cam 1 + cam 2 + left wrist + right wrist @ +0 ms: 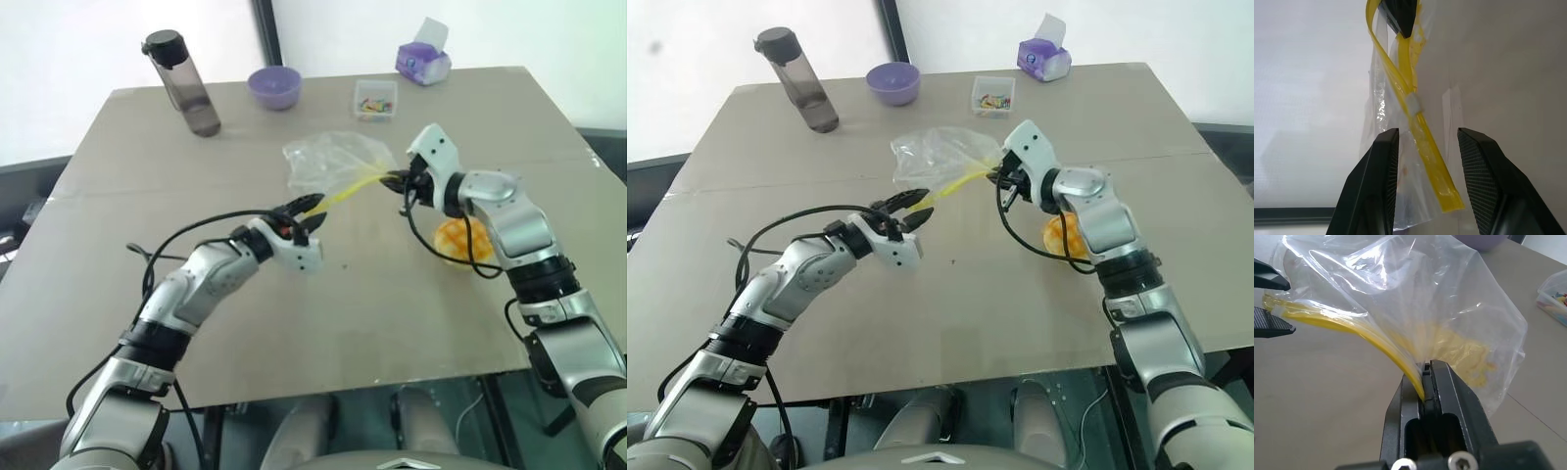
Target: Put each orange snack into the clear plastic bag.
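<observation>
Orange snack (453, 239): we count one, lying on the worktop (294, 323) just behind the right forearm, which hides part of it. We also count one clear plastic bag (333, 162), lifted off the worktop and stretched between the two arms, its yellow seal strip (348, 189) running from one end effector to the other.

Our right end effector (1425, 367) is clamped tight on one end of the seal strip. Our left end effector (1425, 142) has its fingers parted on either side of the strip's other end; in the left wrist view the strip hangs in the gap between the two pads, and we cannot tell whether either pad touches it.

At the far edge of the worktop we count four other things, one of each: a dark water bottle (183, 83) standing upright, a purple bowl (274, 87), a small clear box (376, 99) of coloured bits, and a purple tissue pack (423, 61).

The head views give us the snack and the far row of things. The right wrist view adds the closed pinch on the strip, pale yellow marks on the bag's film and the tips of the left fingers (1271, 323) at the strip's far end. The left wrist view shows a small white slider (1413, 104) on the strip.
</observation>
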`<state>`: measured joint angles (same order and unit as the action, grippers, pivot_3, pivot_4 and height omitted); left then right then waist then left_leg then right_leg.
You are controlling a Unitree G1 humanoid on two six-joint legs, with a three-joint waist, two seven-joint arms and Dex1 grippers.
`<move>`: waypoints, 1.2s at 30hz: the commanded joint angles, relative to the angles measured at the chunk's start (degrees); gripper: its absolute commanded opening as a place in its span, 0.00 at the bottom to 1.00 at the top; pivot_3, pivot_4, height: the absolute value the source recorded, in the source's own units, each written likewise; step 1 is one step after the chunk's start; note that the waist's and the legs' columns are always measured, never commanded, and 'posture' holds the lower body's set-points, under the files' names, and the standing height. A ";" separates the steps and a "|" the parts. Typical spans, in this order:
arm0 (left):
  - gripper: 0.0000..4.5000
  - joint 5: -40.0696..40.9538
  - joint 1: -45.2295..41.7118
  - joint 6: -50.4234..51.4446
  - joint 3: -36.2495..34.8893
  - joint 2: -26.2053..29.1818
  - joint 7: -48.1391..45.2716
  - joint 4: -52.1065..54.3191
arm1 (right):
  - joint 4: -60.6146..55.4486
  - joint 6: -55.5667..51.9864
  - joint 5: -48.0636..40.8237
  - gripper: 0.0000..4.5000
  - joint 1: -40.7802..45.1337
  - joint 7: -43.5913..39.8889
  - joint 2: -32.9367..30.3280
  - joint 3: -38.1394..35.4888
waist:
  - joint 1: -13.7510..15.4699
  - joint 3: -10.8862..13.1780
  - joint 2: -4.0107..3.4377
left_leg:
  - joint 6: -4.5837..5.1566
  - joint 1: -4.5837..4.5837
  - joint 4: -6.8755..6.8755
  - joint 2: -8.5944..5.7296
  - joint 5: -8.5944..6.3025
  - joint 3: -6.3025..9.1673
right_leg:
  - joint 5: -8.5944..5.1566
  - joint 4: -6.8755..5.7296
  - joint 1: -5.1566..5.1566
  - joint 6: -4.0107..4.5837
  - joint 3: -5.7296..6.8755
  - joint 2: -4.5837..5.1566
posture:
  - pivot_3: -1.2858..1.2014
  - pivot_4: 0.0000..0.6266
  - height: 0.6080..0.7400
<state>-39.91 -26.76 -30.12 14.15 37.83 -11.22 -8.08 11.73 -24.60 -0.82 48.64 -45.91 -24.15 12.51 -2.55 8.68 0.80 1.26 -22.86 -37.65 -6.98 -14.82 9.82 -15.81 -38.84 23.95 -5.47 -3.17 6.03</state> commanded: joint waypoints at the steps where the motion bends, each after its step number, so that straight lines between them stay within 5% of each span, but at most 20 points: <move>1: 0.44 -0.55 -0.67 -0.14 -1.11 0.24 2.10 0.89 | -2.36 0.30 -0.79 0.00 1.61 0.17 -0.25 -1.63 | 0.01 0.00 0.00 | 0.00 0.00 -0.01 0.00 0.00 0.00 | 0.00 0.00 0.00 0.00 0.00 0.00 | 0.52 0.24 1.00; 8: 0.44 -0.96 -1.00 0.71 -1.29 0.34 3.53 -0.01 | -2.31 0.17 -0.88 0.00 1.45 0.23 -0.04 -1.50 | 0.00 0.00 0.00 | 0.00 0.00 -0.02 0.00 0.00 0.00 | 0.00 -0.01 0.00 0.00 0.00 0.00 | 0.52 0.24 1.00; 14: 0.02 -2.54 -1.55 3.16 -2.20 0.62 5.90 -0.21 | -2.40 0.18 -0.91 0.00 1.40 0.25 -0.12 -1.52 | 0.00 0.00 0.00 | 0.00 0.00 -0.03 0.00 0.00 0.00 | 0.00 -0.02 0.00 0.00 0.00 0.00 | 0.52 0.24 1.00; 21: 0.02 -2.10 -1.97 4.25 -2.11 0.04 6.38 -0.68 | -3.28 -1.63 -0.99 0.00 1.12 -1.92 -1.30 -0.51 | -0.01 0.00 0.00 | 0.00 -0.01 -0.05 -0.01 0.00 0.00 | 0.00 -0.03 0.00 0.00 0.00 0.00 | 0.52 0.24 1.00; 26: 0.00 7.24 -1.84 5.18 -2.04 -3.79 1.06 -1.05 | -3.58 0.45 -0.08 0.49 0.98 -1.45 -2.73 -1.46 | 0.06 0.00 0.00 | 0.00 -0.04 -0.09 -0.01 0.00 0.01 | 0.00 -0.03 0.00 0.00 0.01 0.00 | 0.52 0.24 1.00; 36: 0.00 22.29 0.84 17.88 -4.67 -12.32 -8.65 3.64 | -14.21 -7.87 -8.17 0.49 0.66 -10.98 -12.24 -5.81 | -0.02 0.00 0.00 | 0.01 -0.17 -0.28 -0.02 -0.01 0.07 | 0.00 -0.08 0.02 0.00 0.07 0.03 | 0.52 0.24 1.00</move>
<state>-19.81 -26.02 -14.07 11.25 25.79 -19.08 -7.08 1.08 -31.35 -6.96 48.34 -56.98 -36.74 8.78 -2.56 8.67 0.80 1.27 -23.01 -37.93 -6.98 -14.83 9.88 -15.81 -38.92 23.96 -5.47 -3.09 6.05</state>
